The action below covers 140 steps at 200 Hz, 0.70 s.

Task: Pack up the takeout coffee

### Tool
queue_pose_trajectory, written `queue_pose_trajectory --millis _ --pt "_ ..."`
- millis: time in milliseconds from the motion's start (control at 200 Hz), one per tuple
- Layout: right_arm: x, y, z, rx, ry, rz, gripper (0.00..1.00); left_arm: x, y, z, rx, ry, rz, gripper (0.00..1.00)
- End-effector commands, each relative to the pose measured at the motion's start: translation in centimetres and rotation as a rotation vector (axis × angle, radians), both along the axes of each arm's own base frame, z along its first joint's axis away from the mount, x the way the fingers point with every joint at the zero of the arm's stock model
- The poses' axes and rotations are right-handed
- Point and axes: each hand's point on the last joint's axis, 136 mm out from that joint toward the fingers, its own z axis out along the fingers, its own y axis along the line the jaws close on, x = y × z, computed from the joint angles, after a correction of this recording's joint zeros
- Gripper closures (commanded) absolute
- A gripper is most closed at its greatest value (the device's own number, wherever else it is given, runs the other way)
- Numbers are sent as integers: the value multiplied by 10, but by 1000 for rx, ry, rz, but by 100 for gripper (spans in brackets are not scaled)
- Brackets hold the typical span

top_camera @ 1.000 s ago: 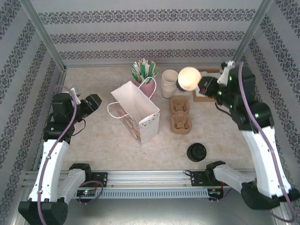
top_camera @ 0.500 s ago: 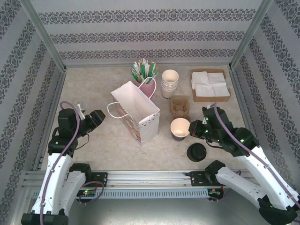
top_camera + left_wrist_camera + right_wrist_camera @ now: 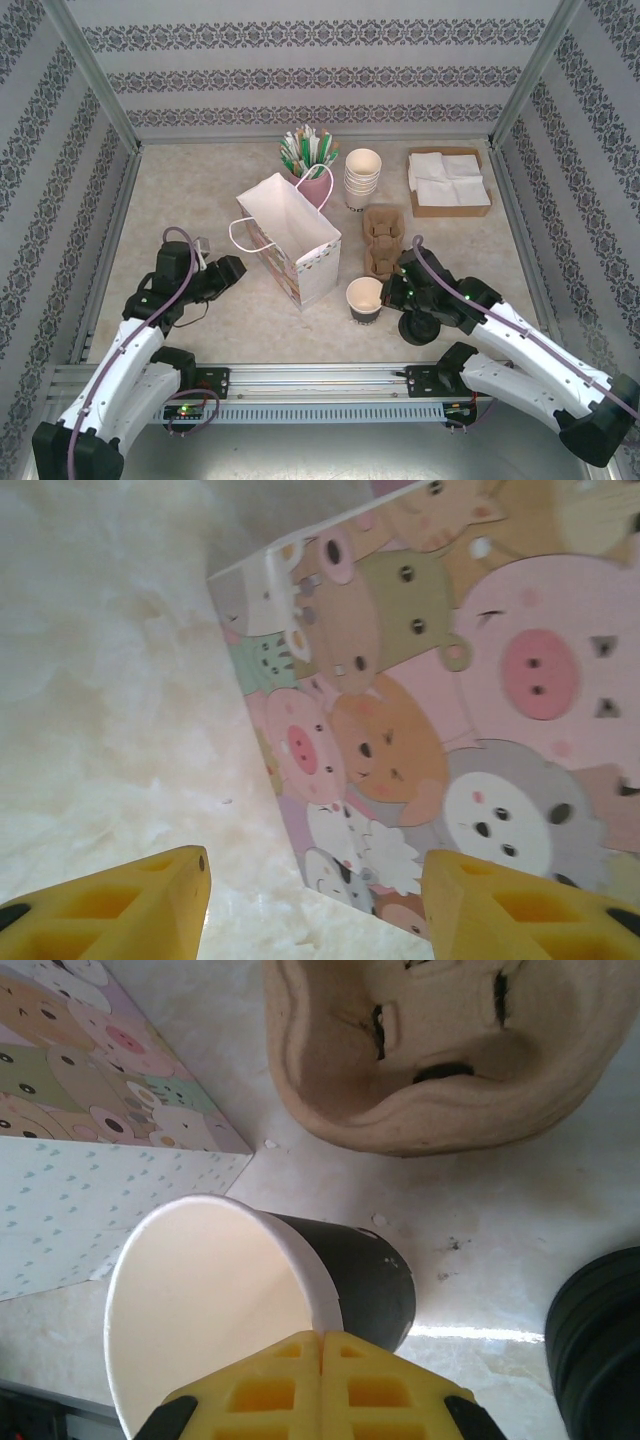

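My right gripper (image 3: 392,294) (image 3: 322,1338) is shut on the rim of an open paper cup (image 3: 365,298) (image 3: 365,1280). The cup is black outside, cream inside and has no lid. It hangs low at the front, between the bag and a black lid (image 3: 420,325) (image 3: 600,1345) lying on the table. No lidded takeout coffee is in view. Just behind the cup lies the brown pulp carrier (image 3: 385,240) (image 3: 430,1070), its slots bare. My left gripper (image 3: 232,270) (image 3: 315,905) is open near the table, facing the cartoon-printed paper bag (image 3: 290,240) (image 3: 430,730), with nothing between its fingers.
Stacked cream cups (image 3: 362,178) stand behind the carrier. Beside them is a pink holder of sticks (image 3: 310,155). A box of napkins (image 3: 448,185) sits at the back right. The bag stands upright and open in the middle.
My right arm carried the cup from the back right down to the front, past the carrier, to beside the lid. My left arm moved nearer and rightward towards the bag.
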Motion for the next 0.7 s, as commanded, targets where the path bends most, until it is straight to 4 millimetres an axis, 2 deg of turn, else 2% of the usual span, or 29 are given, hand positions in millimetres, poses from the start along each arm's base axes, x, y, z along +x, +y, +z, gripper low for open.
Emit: queue_pose_trajectory --millis 0,510,694 --pt "8 11 3 42 -27 -10 100 7 -2 2 -14 -20 17 41" --pt "6 17 -13 4 -18 63 98 11 -4 -7 -23 -20 35 41" --pt "3 16 -12 -9 -38 88 88 7 -6 -12 -26 -4 27 42"
